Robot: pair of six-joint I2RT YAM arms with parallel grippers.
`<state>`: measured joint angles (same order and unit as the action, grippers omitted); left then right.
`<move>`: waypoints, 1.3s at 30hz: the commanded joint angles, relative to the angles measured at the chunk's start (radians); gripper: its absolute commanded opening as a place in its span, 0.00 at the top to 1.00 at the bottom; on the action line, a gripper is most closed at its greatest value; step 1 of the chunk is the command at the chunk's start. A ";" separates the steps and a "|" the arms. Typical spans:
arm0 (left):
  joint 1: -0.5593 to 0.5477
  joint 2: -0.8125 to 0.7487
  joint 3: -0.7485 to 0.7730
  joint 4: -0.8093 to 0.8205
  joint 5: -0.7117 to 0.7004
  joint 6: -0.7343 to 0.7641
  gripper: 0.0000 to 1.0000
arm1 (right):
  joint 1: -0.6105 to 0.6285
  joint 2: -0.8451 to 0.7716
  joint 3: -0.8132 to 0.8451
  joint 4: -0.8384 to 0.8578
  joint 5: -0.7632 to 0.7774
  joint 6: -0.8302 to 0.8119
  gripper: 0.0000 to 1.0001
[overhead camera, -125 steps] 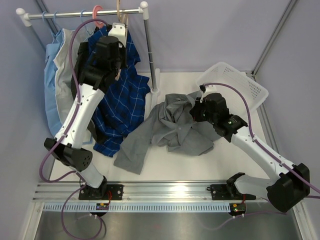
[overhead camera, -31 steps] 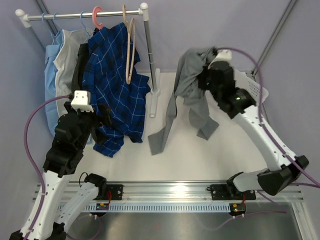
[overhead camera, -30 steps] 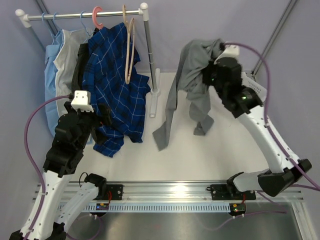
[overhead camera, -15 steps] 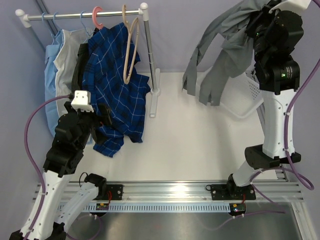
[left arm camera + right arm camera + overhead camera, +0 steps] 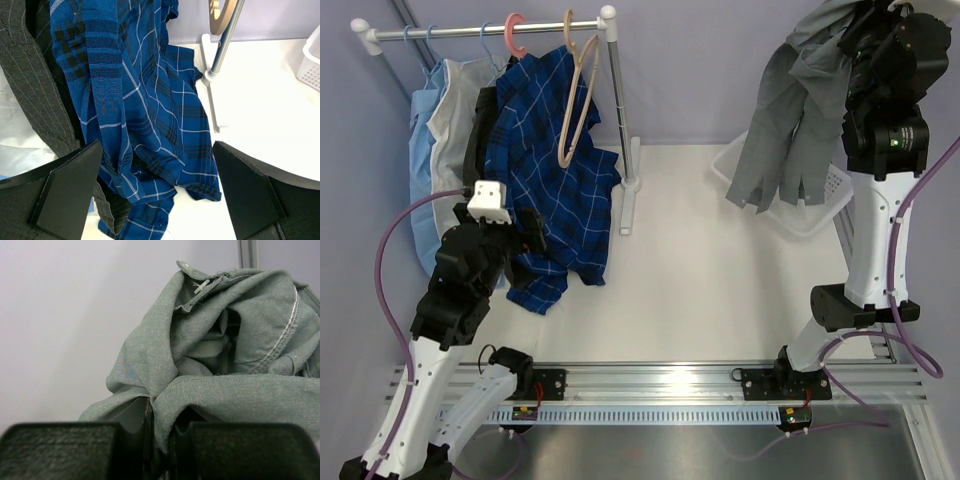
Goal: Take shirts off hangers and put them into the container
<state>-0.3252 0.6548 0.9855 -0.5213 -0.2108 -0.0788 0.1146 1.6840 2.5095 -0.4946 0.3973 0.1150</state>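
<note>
Folds of crumpled grey shirt (image 5: 225,365) hang pinched in right jaws; left jaws spread facing plaid shirt (image 5: 150,110).

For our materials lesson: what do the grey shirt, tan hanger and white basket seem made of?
The grey shirt looks like matte woven cloth, maybe cotton: weave and stitching show. The tan hanger is smooth, wood-coloured, possibly wood. The white basket looks moulded plastic: slotted walls.
</note>
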 commanded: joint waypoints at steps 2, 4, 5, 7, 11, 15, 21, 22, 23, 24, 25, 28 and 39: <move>0.005 0.005 -0.008 0.058 0.016 -0.006 0.01 | -0.033 0.026 0.029 0.135 -0.032 -0.032 1.00; 0.005 0.006 -0.011 0.061 0.021 -0.006 0.01 | -0.050 0.026 0.015 0.149 -0.038 -0.026 1.00; 0.005 0.008 -0.011 0.061 0.021 -0.006 0.01 | -0.053 0.022 -0.018 0.154 -0.038 -0.021 1.00; 0.005 0.011 -0.013 0.061 0.021 -0.006 0.01 | -0.056 -0.006 -0.075 0.175 -0.038 -0.018 1.00; 0.005 0.009 -0.016 0.063 0.028 -0.007 0.01 | -0.065 -0.066 -0.303 0.260 -0.026 -0.009 1.00; 0.005 0.009 -0.019 0.061 0.030 -0.007 0.01 | -0.087 -0.109 -0.492 0.309 -0.021 0.023 1.00; 0.005 -0.001 -0.028 0.064 0.031 -0.010 0.01 | -0.107 -0.164 -0.816 0.427 0.005 0.080 1.00; 0.005 -0.003 -0.028 0.066 0.033 -0.010 0.01 | -0.128 -0.161 -0.845 0.423 0.003 0.097 1.00; 0.003 -0.003 -0.030 0.066 0.031 -0.010 0.01 | -0.142 -0.156 -0.891 0.416 -0.008 0.127 1.00; 0.005 -0.004 -0.031 0.064 0.031 -0.009 0.01 | -0.147 -0.152 -0.909 0.407 -0.015 0.141 1.00; 0.005 -0.004 -0.031 0.067 0.031 -0.010 0.01 | -0.151 -0.136 -0.928 0.401 -0.018 0.153 1.00; 0.005 -0.001 -0.031 0.066 0.037 -0.012 0.01 | -0.159 -0.087 -0.988 0.381 -0.044 0.193 1.00; 0.005 0.002 -0.033 0.066 0.040 -0.012 0.01 | -0.214 0.316 -0.764 -0.005 -0.238 0.313 1.00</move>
<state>-0.3252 0.6609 0.9546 -0.5198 -0.1894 -0.0795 -0.0906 1.8946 1.6138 -0.3172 0.2295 0.3794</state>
